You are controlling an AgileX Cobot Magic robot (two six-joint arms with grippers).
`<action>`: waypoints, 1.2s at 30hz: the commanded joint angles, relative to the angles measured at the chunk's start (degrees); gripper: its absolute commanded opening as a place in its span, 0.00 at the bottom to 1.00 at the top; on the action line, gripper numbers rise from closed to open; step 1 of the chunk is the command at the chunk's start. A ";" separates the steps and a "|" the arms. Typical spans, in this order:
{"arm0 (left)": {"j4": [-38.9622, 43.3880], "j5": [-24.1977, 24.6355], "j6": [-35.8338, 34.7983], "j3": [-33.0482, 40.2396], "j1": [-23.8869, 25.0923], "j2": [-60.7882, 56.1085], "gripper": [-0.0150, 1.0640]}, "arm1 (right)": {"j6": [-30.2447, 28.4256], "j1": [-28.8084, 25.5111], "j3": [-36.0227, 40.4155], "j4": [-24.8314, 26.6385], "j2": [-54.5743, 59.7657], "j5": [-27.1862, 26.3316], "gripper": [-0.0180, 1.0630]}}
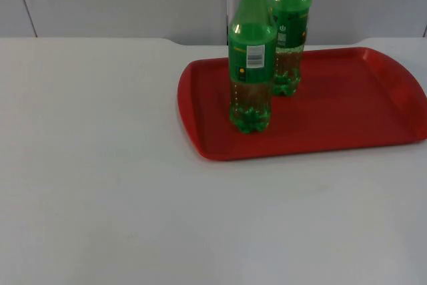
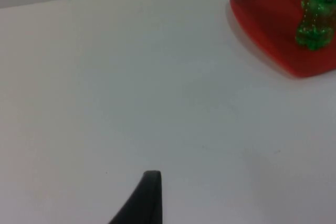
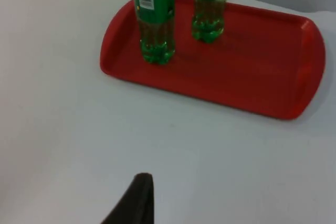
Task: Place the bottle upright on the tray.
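1. Two green bottles stand upright on the red tray (image 1: 373,108): front bottle (image 1: 251,58) with black cap and white label, rear bottle (image 1: 289,31) just behind it, apart from it or barely touching, can't tell.
2. Left gripper (image 2: 144,200) hangs over bare bench (image 1: 100,185), tray well ahead and off to one side; open or closed, can't tell.
3. Right gripper (image 3: 135,200) is also over the bench, tray ahead of it, both bottles on the tray's far part; its state can't be told either. Neither holds anything visible.
4. Judgement: placing looks done; good practice now is keeping both arms clear and not nudging the tray, since tall bottles tip easily.
5. Writing: white label shows barcode-like print, unreadable; no brand legible.
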 commanded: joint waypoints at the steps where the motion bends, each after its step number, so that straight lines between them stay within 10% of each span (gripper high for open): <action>1: -0.28 -0.07 0.04 0.18 -0.28 -0.28 0.99 | 0.45 0.06 0.12 -0.52 -2.24 1.56 0.99; 36: -0.28 -0.07 0.04 0.18 -0.28 -0.28 0.99 | -6.17 0.06 3.04 6.16 -17.33 11.35 0.99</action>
